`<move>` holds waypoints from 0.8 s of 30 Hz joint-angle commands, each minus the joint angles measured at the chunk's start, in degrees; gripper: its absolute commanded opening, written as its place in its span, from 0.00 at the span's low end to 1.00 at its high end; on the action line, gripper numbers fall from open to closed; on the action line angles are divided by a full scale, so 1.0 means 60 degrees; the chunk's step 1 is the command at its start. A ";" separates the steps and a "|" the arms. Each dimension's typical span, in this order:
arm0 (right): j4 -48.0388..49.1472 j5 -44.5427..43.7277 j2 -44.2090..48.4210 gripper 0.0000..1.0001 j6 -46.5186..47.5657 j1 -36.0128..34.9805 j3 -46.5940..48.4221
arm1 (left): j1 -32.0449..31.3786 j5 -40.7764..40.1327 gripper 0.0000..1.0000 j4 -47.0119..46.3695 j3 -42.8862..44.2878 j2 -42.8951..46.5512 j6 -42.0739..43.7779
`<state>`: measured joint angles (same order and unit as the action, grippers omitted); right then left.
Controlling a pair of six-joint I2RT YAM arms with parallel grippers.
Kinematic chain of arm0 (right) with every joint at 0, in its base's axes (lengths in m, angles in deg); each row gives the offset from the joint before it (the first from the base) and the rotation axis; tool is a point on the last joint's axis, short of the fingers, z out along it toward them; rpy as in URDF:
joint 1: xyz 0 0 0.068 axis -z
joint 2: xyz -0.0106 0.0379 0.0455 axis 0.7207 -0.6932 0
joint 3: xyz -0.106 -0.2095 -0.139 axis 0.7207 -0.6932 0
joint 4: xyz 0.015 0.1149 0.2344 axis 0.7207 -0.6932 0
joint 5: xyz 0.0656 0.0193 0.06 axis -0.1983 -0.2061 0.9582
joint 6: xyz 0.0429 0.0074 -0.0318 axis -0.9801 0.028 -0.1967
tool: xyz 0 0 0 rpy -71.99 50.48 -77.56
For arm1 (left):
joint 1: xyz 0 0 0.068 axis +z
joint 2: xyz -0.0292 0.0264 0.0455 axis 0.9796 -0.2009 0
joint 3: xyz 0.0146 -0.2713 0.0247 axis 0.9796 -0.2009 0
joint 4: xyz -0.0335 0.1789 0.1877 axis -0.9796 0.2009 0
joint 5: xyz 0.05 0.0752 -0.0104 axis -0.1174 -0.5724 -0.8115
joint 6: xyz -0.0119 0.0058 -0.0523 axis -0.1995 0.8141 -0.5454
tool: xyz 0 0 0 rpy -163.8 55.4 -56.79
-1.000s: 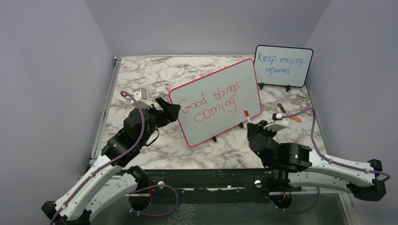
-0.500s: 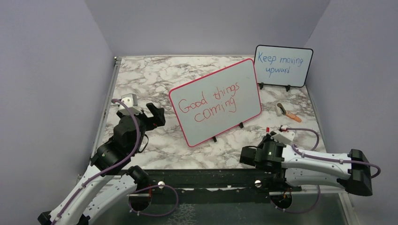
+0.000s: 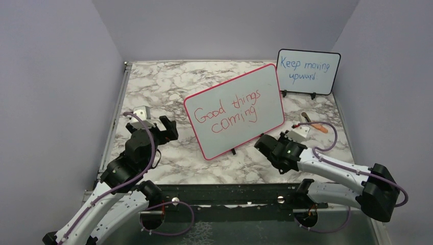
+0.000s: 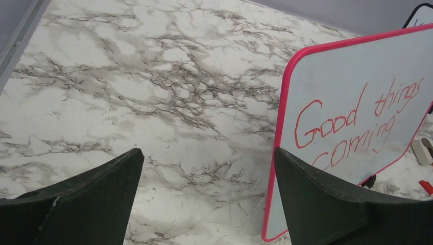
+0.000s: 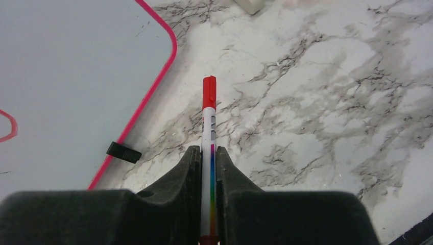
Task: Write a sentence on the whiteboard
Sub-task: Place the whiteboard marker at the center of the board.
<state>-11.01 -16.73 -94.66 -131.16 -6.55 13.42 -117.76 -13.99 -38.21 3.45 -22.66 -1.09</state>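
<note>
The whiteboard (image 3: 265,92) with a red-pink frame stands tilted mid-table and bears the red sentence "Good things coming" (image 3: 230,113) in two lines. It also shows in the left wrist view (image 4: 327,76), where the sentence (image 4: 352,122) is readable, and in the right wrist view (image 5: 76,66). My left gripper (image 3: 168,127) is open and empty, left of the board and apart from it (image 4: 208,153). My right gripper (image 3: 260,144) is near the board's lower right corner. It is shut (image 5: 208,149) on a white marker with a red cap (image 5: 208,127), which points forward low over the table.
A smaller black-framed board (image 3: 308,71) with blue writing stands at the back right. A small orange and brown object (image 3: 314,125) lies right of the whiteboard. One black foot of the whiteboard (image 5: 124,152) is just left of the marker. The marble table (image 3: 163,87) has a raised left rail.
My left gripper has drawn back from the board's left edge and is still open. My right arm moved down beside the board's lower right corner, still holding the marker.
</note>
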 commanded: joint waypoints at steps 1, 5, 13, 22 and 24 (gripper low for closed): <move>0.3015 0.0779 0.0353 0.01 0.2879 0.0840 -0.0702 | 0.0163 -0.0184 0.96 -0.0231 -0.0119 0.0226 0.0166; 0.3813 0.1679 -0.0217 0.01 0.3362 0.1953 -0.0956 | 0.0386 0.0000 0.96 -0.0261 -0.0158 0.0197 0.0224; 0.3434 0.2459 -0.1134 0.12 0.2646 0.2634 -0.0770 | 0.1254 0.0796 0.97 -0.0490 -0.0278 0.0060 0.0366; 0.2965 0.2912 -0.0827 0.35 0.1840 0.2640 -0.1063 | 0.2683 0.2351 0.97 -0.0910 -0.0476 0.0058 0.0487; 0.2877 0.2912 -0.0499 0.41 0.1948 0.2639 -0.1061 | 0.2706 0.2360 0.97 -0.0911 -0.0475 0.0097 0.0515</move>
<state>8.88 -0.67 -100.83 -118.06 9.06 7.83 -102.42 -4.09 -41.42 1.15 -22.31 0.92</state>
